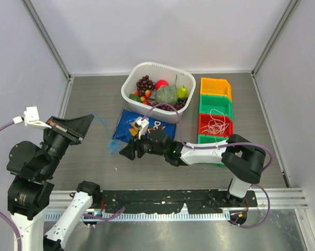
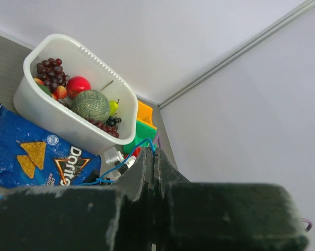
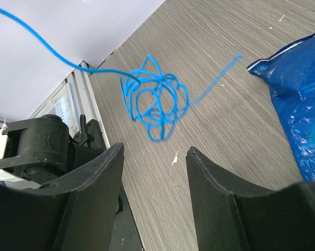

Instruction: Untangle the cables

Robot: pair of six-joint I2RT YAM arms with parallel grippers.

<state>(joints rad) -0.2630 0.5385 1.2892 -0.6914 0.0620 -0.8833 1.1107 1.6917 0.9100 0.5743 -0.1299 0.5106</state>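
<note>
The left gripper [image 1: 87,121], seen from above, is raised off the table on the left side, its fingers pressed together. A faint blue cable [image 1: 110,147] hangs above the grey table between it and the right gripper [image 1: 127,151], which has reached across in front of the chip bag [image 1: 142,127]. A white cable [image 1: 216,125] sits well apart in the red bin [image 1: 202,119], looking already dealt with. So the step in hand is, I'd judge, the blue one.

From the left wrist, the left gripper [image 2: 153,152] shows no gap between its fingers. The blue cable [image 2: 115,170] runs right up to the fingertips and over them, so it seems pinched there, one end lifted. Beyond are the chip bag [image 2: 37,157] and the fruit basket [image 2: 42,112].

From the right wrist, the right gripper [image 3: 154,150] stands with its fingers well apart and nothing between them but bare table. The blue cable [image 3: 154,102] is a loopy knot hanging just ahead of the fingertips. One strand rises away up and left, and a loose tail trails toward the chip bag [image 3: 298,110].

To my eye the next move calls for the right gripper to go forward onto the knot or its loose tail and close. The two arms would then draw apart so the loops slide free rather than cinch.
</note>
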